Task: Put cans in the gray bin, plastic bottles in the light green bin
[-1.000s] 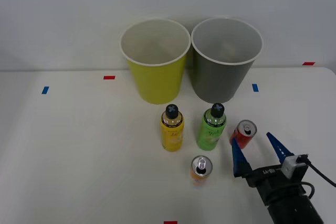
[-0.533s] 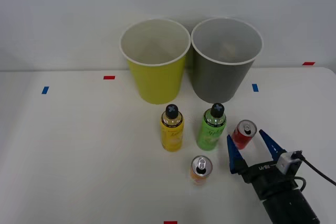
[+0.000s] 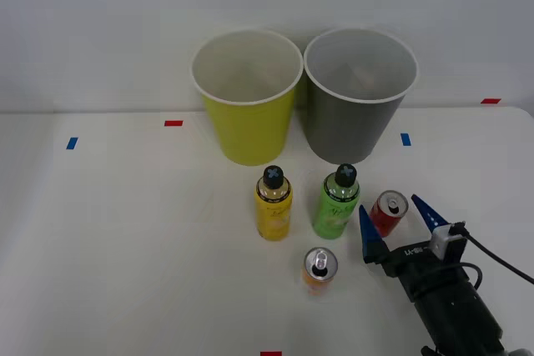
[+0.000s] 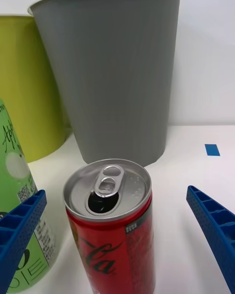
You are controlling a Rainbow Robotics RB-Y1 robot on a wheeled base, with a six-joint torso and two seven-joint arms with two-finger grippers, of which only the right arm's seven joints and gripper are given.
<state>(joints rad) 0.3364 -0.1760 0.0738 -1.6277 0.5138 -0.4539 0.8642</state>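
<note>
Gray bin (image 3: 359, 97) and green bin (image 3: 248, 99) stand upright beyond the gripper (image 3: 395, 218), both apparently empty. Gripper has advanced over the last second; its fingers, spread wide, now flank the red can (image 3: 388, 212) without touching. Judgement: grasp imminent. Green bottle (image 3: 335, 202) sits close beside one finger. Can's base is cut off in wrist view.
</note>
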